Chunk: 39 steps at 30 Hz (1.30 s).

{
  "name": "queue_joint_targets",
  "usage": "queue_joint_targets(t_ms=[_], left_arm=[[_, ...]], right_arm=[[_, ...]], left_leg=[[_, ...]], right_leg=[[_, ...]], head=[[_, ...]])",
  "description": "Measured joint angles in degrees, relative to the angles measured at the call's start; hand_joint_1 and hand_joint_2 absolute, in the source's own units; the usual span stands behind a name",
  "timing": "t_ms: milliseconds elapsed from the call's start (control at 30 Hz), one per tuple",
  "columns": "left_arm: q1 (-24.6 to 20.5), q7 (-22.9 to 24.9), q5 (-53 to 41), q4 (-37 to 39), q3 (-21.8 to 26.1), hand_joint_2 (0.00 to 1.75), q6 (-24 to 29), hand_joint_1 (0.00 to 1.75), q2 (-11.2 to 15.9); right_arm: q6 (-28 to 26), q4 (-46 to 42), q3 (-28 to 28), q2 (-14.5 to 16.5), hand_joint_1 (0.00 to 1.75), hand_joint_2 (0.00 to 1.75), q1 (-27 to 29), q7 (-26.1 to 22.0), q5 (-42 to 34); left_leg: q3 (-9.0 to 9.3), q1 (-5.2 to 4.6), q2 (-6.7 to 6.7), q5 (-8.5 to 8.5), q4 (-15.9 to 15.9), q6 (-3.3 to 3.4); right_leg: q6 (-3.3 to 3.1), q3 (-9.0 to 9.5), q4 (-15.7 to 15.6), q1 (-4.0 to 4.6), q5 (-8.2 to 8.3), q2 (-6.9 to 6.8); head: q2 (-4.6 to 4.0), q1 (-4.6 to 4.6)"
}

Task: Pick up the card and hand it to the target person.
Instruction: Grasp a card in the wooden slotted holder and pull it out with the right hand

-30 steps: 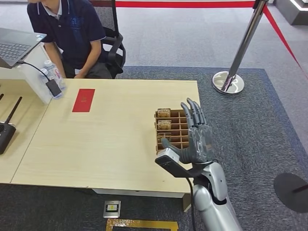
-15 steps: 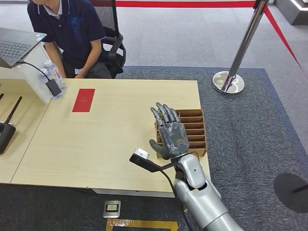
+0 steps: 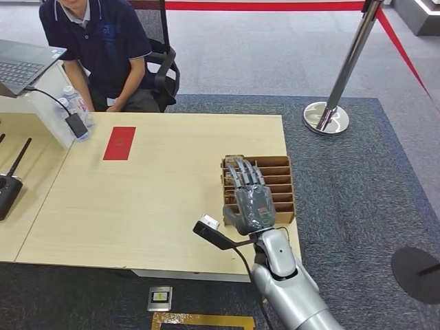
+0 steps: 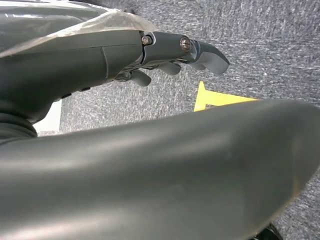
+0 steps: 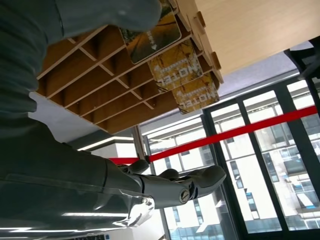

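Right hand: the right hand [image 3: 252,201] is above the wooden card rack [image 3: 280,185] at the right end of the table [image 3: 155,199], palm down, fingers stretched and a little apart, holding nothing.
Cards: the cards [image 5: 173,55] stand in the slots of the rack; the right wrist view shows three with yellow-brown print, and the thumb [image 5: 105,15] lies across the nearest one. I cannot tell if the fingers touch any card.
Left hand: the left hand [image 4: 166,55] is over grey carpet, its fingers slightly curled with nothing in them.
Person: a person in a dark blue polo shirt [image 3: 98,48] sits at the far left side of the table, well apart from the rack.
Red envelope: a red envelope [image 3: 119,143] lies flat on the table near the person.
Laptop: an open laptop [image 3: 23,65] is at the far left.
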Motion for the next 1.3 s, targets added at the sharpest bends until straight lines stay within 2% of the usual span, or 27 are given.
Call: queue_joint_targets(t_ms=[133, 333, 733, 933, 1300], left_arm=[[0.0, 0.1, -0.4, 0.0, -0.3, 0.00, 0.0, 0.00, 0.1], [0.0, 0.4, -0.9, 0.0, -1.1, 0.00, -0.2, 0.00, 0.2], [0.0, 0.2, -1.7, 0.0, -1.7, 0.00, -0.4, 0.00, 0.4], [0.0, 0.2, -2.0, 0.0, -2.2, 0.00, -0.5, 0.00, 0.4], [-0.1, 0.2, -2.7, 0.0, -2.7, 0.00, -0.5, 0.00, 0.4]], right_arm=[[0.0, 0.9, -0.7, 0.0, 0.87, 1.75, 0.1, 0.5, 1.4], [0.5, 2.2, -1.1, 0.4, 0.80, 1.75, -0.1, 0.6, 3.2], [1.1, 3.9, -1.7, 1.4, 0.79, 1.75, -1.9, 1.0, 3.9], [0.7, 5.2, -2.6, 1.4, 0.89, 1.75, -2.5, 1.0, 3.9], [-0.3, 9.4, -4.8, 1.5, 0.86, 1.75, -4.2, 0.8, 3.0]], left_leg=[[0.00, 0.00, 0.00, 0.00, 0.0, 0.00], [0.00, 0.00, 0.00, 0.00, 0.0, 0.00], [0.00, 0.00, 0.00, 0.01, 0.0, 0.00], [0.00, 0.00, 0.00, 0.01, 0.0, 0.00], [0.00, 0.00, 0.00, 0.01, 0.0, 0.00]], right_leg=[[0.00, 0.00, 0.0, 0.00, 0.00, 0.00], [0.00, 0.01, 0.0, 0.00, 0.00, 0.00], [0.00, 0.01, 0.0, 0.00, 0.00, 0.00], [0.00, 0.01, 0.0, 0.00, 0.00, 0.00], [0.00, 0.01, 0.0, 0.00, 0.01, 0.00]], head=[[0.00, -0.01], [0.00, -0.02], [0.00, -0.01], [0.00, -0.02], [0.00, -0.02]])
